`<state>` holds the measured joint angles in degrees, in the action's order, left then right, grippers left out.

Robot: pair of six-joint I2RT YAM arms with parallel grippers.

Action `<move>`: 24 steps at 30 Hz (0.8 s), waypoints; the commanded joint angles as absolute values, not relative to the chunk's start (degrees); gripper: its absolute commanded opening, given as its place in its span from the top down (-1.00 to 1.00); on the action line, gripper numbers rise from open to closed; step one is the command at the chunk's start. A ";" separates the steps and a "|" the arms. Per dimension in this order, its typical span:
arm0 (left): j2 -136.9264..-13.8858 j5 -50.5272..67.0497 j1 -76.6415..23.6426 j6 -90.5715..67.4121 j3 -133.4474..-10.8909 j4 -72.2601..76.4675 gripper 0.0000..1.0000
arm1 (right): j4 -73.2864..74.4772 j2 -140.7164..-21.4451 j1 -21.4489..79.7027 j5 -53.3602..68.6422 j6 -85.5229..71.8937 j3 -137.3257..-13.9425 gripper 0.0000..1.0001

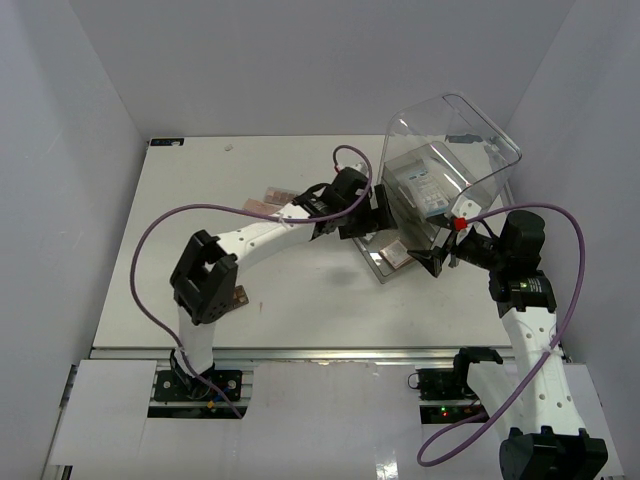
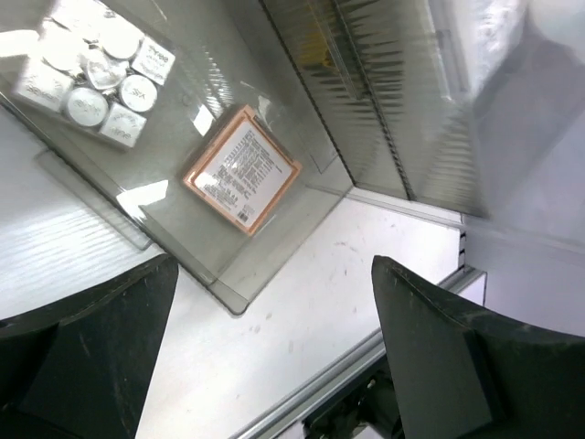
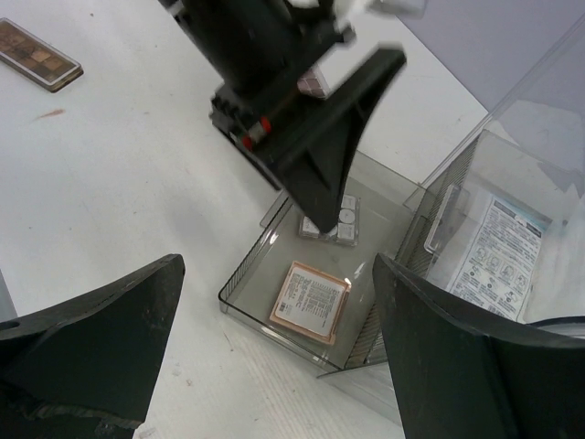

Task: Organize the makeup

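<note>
— While both end effectors hang by the clear box [image 1: 455, 150], how do they stand?
— The left end effector [image 2: 274, 267] is spread wide, with nothing between its fingers [image 2: 91, 357]. Only a corner of the box's front tray [image 2: 228, 297] and bare counter [image 2: 302, 343] show in the gap. The right end effector [image 3: 279, 265] is spread wide too and holds nothing.
— Where is the makeup?
— The pinkish square compact [image 2: 242, 170] lies flat on the tray floor, printed label up, just ahead of the left end effector's fingertips and touching neither. Seen from the right wrist, it lies ahead of the right end effector, in line with the gap between its fingers.
— And the silvery grid palette [image 2: 96, 78]?
— Same tray, beyond the compact and apart from it, ahead and to the left of the left end effector. In the right wrist view one finger of the left end effector crosses over it and hides part.
— What else?
— The white-blue packet [image 3: 498, 256] lies deeper in the box behind a ribbed clear wall, ahead and right of the right end effector. The brown palette [image 3: 37, 55] lies out on the counter, far ahead and left of the right end effector, with the pink palette [image 1: 281, 192] just beside it in the top view. The small dark-gold piece [image 1: 240, 294] lies by the elbow of the left arm [image 1: 215, 280], well behind the left end effector. Whether it touches the arm I cannot tell.
</note>
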<state>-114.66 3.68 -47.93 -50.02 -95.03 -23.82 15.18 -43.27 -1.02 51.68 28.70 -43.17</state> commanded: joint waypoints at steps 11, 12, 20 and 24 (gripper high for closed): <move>-78.52 -1.38 -16.89 -53.84 -56.19 -34.15 -0.96 | 13.36 -44.70 -1.41 55.38 28.61 -42.45 -0.80; -76.83 -3.79 -14.96 -55.54 -54.58 -37.74 -0.96 | 13.36 -44.88 -1.41 55.50 28.55 -42.45 -0.80; -61.01 -12.22 -8.76 -71.32 -46.87 -49.78 -0.96 | 13.36 -45.93 -1.41 55.58 28.23 -42.45 -0.80; -59.05 -9.43 -5.83 -76.53 -41.18 -48.47 -0.96 | 13.36 -45.80 -1.41 55.55 28.17 -42.45 -0.80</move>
<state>-60.94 -9.14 -8.72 -66.52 -46.38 -46.01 14.96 -45.89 -1.13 54.22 28.69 -42.30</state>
